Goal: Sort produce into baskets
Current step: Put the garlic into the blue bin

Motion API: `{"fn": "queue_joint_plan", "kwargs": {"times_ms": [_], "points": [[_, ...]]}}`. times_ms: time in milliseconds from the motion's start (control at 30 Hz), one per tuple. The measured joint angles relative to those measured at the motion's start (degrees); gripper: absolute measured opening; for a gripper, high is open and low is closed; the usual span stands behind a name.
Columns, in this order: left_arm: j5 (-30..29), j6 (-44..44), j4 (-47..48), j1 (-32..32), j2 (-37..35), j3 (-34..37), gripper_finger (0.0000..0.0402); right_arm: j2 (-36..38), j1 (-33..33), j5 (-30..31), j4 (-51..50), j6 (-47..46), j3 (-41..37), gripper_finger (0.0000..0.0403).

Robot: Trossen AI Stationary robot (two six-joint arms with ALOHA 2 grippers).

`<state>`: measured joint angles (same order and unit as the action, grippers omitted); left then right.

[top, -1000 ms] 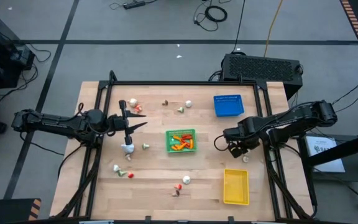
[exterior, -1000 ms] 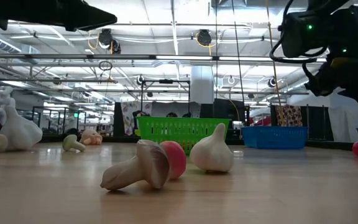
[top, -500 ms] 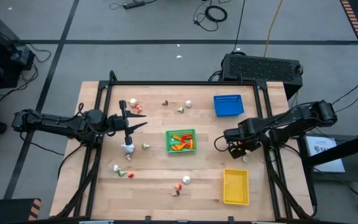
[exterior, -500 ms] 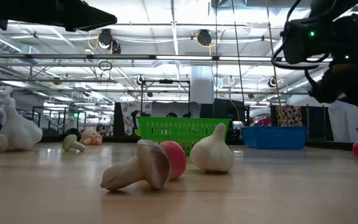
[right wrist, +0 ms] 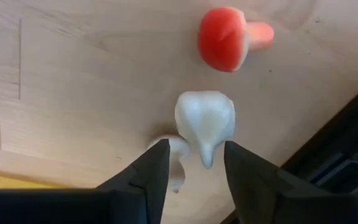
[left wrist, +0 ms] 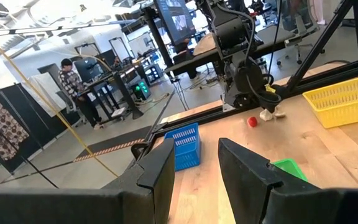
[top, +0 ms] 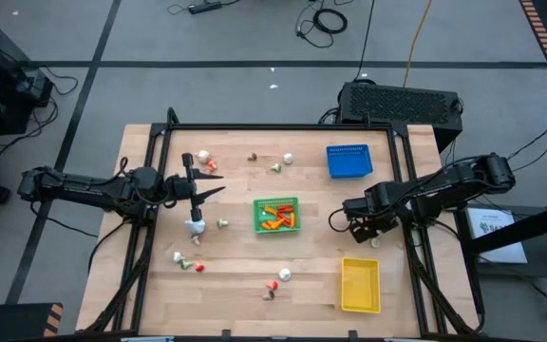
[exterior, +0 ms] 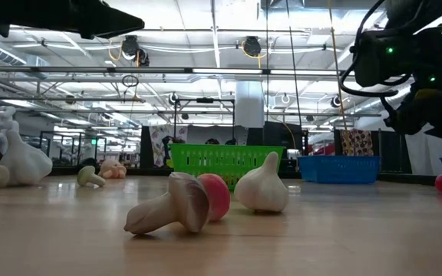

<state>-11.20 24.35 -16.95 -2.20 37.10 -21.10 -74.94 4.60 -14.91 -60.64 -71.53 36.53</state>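
Note:
My right gripper (right wrist: 194, 149) points steeply down near the table's right edge, open, its fingertips on either side of the pointed tip of a white garlic piece (right wrist: 204, 121) without touching it. A red mushroom (right wrist: 229, 43) lies just beyond, and another white piece (right wrist: 174, 163) lies beside one finger. The green basket (top: 276, 215) at the middle holds orange and red pieces. The blue basket (top: 348, 160) sits at the far right, the yellow basket (top: 360, 284) at the near right. My left gripper (top: 209, 183) hangs open and level above the table's left half, with nothing in it.
Loose produce lies on the left half (top: 196, 226), along the far side (top: 275, 166) and near the front (top: 283, 275). In the low view a mushroom (exterior: 167, 211), a red piece (exterior: 217, 195) and a garlic (exterior: 262, 188) lie close. A black frame rail (top: 402, 180) runs beside my right gripper.
My right gripper has come down a little toward the white garlic piece. Nothing on the table has moved.

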Motion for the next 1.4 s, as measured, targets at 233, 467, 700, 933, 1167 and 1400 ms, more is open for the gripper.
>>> {"fn": "queue_joint_plan", "kwargs": {"times_ms": [233,467,700,933,1167,1400], "points": [[0.0,-0.02,0.0,0.01,0.01,0.0,0.0132,0.0,0.0,-0.19,-0.02,-0.22,0.0,0.0092],[0.0,-0.02,-0.01,-0.02,0.0,0.0,0.0132,0.0,0.0,-0.13,-0.11,1.13,0.0,0.0031],[0.02,-0.02,-0.02,0.01,0.02,0.0,0.0132,0.0,-0.02,0.12,-0.32,3.68,0.7,0.0006],[0.02,0.0,-0.04,0.01,0.0,0.0,0.0132,0.02,-1.39,0.56,-3.12,6.44,9.57,0.0002],[0.02,0.15,-0.77,-0.01,0.0,-0.02,0.0132,0.04,-5.68,12.05,-7.43,14.16,19.33,0.0001],[0.02,0.4,-2.09,-0.02,0.0,-0.02,0.0132,0.04,-16.73,25.38,-6.24,24.57,21.27,0.0]]}}
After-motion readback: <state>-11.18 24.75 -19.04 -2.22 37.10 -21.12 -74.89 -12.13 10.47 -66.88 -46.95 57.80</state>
